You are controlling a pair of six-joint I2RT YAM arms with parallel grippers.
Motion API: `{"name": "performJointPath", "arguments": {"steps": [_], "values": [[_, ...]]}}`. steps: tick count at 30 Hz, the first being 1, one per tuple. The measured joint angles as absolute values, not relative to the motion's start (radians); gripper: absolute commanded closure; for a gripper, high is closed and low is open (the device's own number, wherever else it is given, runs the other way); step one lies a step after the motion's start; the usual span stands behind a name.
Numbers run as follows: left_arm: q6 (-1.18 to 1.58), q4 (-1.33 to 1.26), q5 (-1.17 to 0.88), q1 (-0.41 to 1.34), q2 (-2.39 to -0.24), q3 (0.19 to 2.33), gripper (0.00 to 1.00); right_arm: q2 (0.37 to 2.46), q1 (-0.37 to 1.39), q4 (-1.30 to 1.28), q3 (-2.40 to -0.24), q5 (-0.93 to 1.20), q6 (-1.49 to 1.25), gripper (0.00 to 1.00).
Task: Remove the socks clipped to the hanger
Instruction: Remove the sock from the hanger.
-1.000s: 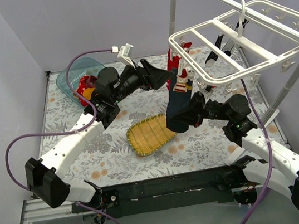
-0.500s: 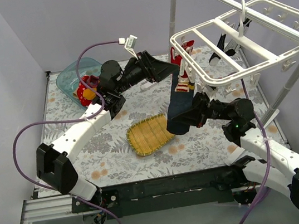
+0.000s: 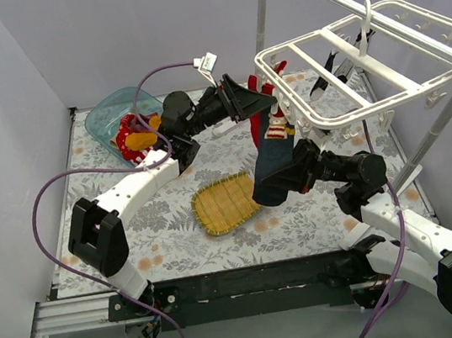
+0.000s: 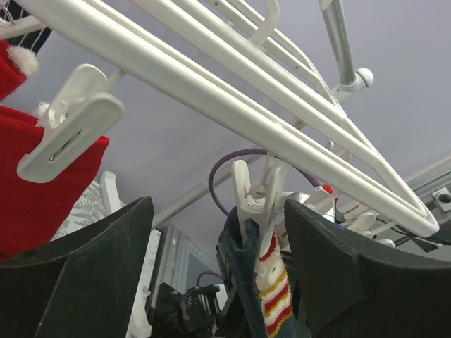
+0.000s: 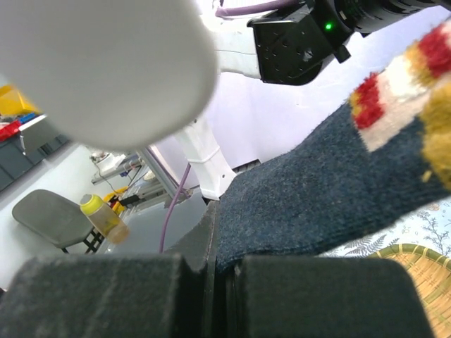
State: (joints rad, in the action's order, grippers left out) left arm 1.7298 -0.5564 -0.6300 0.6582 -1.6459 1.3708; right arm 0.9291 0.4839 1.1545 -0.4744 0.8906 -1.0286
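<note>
A: Navy sock [image 3: 272, 149], where?
B: Hangs clipped to hanger [image 4: 211, 98] rail, lower end pinched in right claw [image 3: 269, 186].
A: Left claw [image 3: 267, 103]?
B: Spread, flanking that clip [image 4: 255, 204].

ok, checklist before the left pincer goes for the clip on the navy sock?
1. Right pincer shut on navy sock: ok.
2. Left pincer open: ok.
3. Clip framed between left fingers: ok.
4. Fingers far enough forward to squeeze the clip: cannot tell.
5. Clip biting the sock, hung from hanger: ok.
6. Red sock outside the left pincer's gap: ok.
</note>
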Motion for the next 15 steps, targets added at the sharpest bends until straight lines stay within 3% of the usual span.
{"name": "performJointPath", "arguments": {"steps": [15], "values": [[1.894,-0.697,-0.641,0.658,-1.679,1.377,0.36,0.929,0.484,1.158,-0.472,0.889,-1.048,0.99]]}}
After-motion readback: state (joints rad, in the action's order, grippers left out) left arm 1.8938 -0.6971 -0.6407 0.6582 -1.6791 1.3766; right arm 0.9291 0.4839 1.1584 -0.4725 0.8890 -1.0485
